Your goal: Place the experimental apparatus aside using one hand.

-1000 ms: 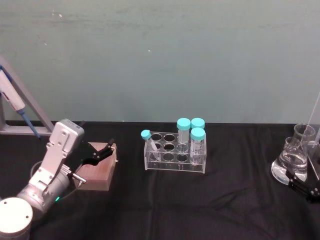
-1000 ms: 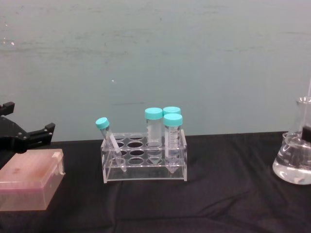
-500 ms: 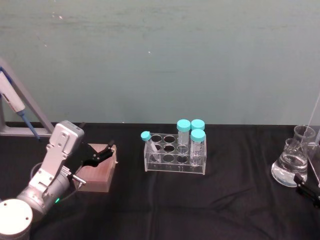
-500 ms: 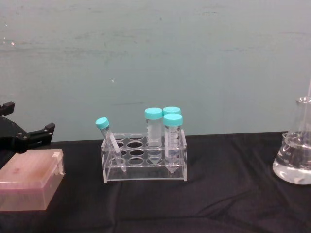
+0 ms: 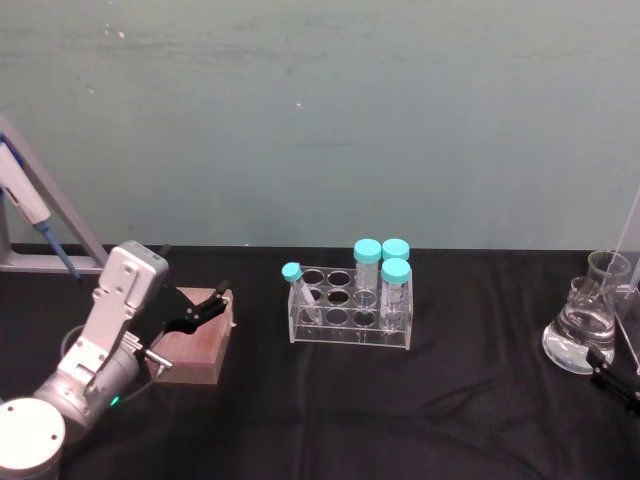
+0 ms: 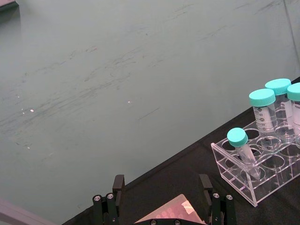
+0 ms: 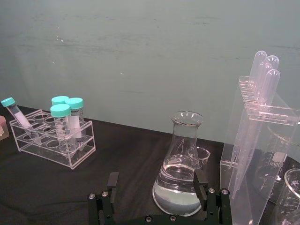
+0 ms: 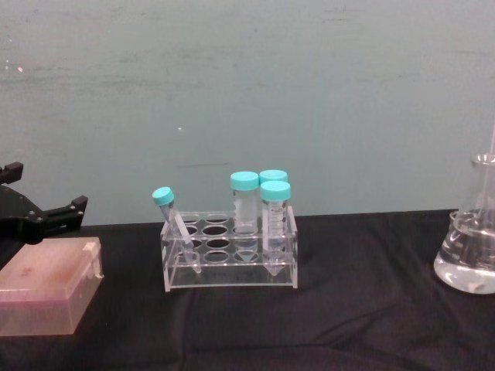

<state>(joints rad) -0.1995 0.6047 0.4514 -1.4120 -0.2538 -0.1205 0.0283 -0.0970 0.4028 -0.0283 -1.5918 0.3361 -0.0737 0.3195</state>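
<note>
Flask's way over on the robot's right. The conical flask (image 5: 580, 330) stands upright w/ clear liquid in the bottom, near the table's right edge. The tall acrylic stand (image 7: 253, 140) of long tubes is just beside it, and a small beaker (image 7: 202, 157) sits behind. The right gripper (image 5: 612, 375) is low at that same edge, on the robot's side of the flask and close to it. Its jaws are spread wide w/ nothing in them. In the right wrist view the flask sits straight ahead of the right gripper but isn't centred in the gap: the body lines up nearer one finger. Can't tell if anything's touching, though it looks apart to me. The flask's long axis is vertical and the fingers flank it level, so any grab would be a side-on pinch at the neck or body. The left gripper (image 5: 205, 305) is well apart on the other side, hovering over the pink box (image 5: 195, 345) w/ jaws also open and empty, and the rack of teal-capped tubes (image 5: 350, 305) stands between it and the glassware. So the right arm is clearly the nearer one, and I'd say this is its job. Main risk IMO is bumping the tube stand, given how tight it is to the flask.
</note>
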